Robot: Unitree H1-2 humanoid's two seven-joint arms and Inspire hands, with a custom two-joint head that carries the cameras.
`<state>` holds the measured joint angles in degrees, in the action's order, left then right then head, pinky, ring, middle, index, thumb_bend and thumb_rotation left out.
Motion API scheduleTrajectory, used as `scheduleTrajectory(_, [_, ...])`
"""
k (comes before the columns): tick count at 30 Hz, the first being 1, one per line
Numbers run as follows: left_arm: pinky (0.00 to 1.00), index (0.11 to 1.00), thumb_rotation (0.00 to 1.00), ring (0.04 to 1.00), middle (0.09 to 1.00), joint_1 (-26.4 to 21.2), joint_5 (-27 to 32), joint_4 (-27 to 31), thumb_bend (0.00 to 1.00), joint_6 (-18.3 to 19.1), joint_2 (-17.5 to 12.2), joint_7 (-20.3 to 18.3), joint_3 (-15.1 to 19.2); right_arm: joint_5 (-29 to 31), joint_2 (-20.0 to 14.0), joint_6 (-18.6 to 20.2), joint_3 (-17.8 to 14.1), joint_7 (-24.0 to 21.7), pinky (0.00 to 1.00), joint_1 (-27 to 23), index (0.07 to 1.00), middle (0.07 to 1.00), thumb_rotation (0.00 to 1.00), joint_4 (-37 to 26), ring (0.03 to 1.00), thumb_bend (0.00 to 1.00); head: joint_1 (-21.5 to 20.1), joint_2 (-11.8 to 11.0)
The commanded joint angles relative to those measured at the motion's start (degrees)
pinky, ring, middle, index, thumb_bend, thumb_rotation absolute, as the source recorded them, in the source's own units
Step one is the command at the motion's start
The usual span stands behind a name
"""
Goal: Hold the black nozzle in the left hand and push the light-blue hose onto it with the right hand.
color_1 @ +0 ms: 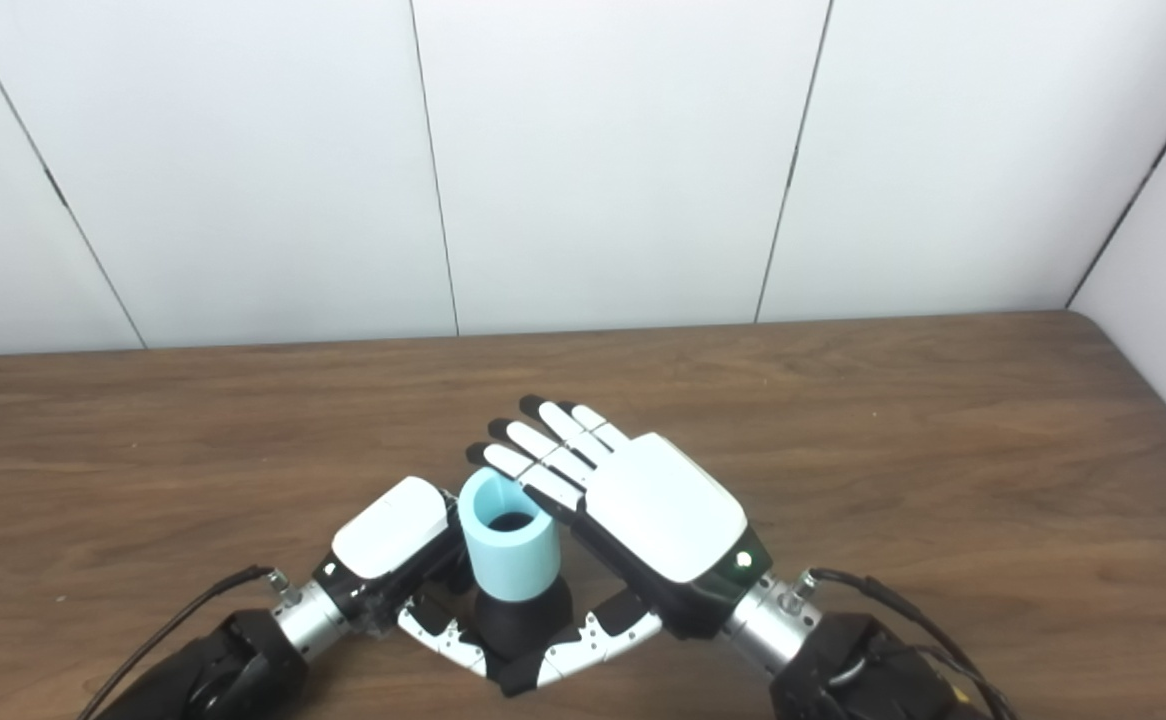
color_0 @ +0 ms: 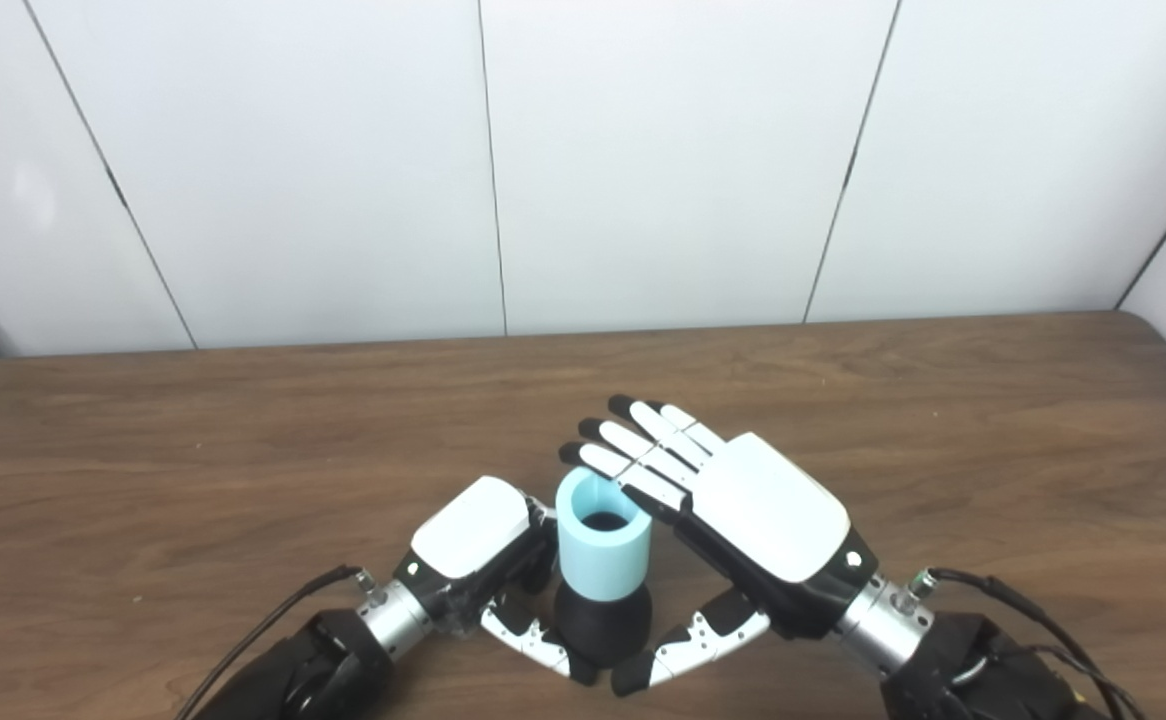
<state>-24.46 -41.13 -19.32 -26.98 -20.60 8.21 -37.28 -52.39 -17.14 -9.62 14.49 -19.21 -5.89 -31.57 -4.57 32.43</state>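
Nearest the camera, the black nozzle (color_0: 601,625) is standing upright on the brown bench (color_0: 243,480), close to its near edge. The left hand (color_0: 473,560) is gripping the nozzle: its fingers are curling around the left side and its thumb (color_0: 533,640) is wrapping across the front. The light-blue hose (color_0: 603,545) is sitting upright on top of the nozzle, its lower end touching the black body and its open bore facing up. The right hand (color_0: 743,520) is holding nothing: its thumb (color_0: 688,645) is resting against the nozzle's lower right side, while its fingers (color_0: 633,450) are extending straight and spread, just behind and to the right of the hose rim. Farther back, the bench is reaching a white panelled wall (color_0: 643,150).
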Motion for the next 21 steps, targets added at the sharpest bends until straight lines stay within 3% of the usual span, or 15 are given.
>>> scheduleTrajectory(1, [0.16, 0.497, 0.00, 0.219, 0.389, 4.2, -0.9, -3.2, 0.52, 0.1, 1.0, -1.2, -2.6, 0.9, 0.0, -0.4, -0.5, 0.0, 1.00, -0.2, 0.961, 0.996, 0.95, -1.4, 1.000, 0.90, 0.0, 0.1])
scheduleTrajectory(10, [0.18, 0.504, 0.00, 0.241, 0.396, 4.2, -0.9, -3.3, 0.52, 0.1, 1.0, -0.8, -2.8, 0.2, 2.1, 4.1, -2.3, -2.6, 1.00, -0.2, 1.000, 1.000, 0.95, -3.1, 1.000, 0.96, 0.0, -0.1])
scheduleTrajectory(21, [0.17, 0.501, 0.00, 0.232, 0.392, 4.1, -0.7, -3.2, 0.52, 0.1, 0.8, -0.6, -3.1, 1.5, 4.0, 1.2, -4.3, 2.4, 1.00, -0.9, 1.000, 1.000, 0.96, -4.4, 1.000, 0.97, 0.0, 0.1])
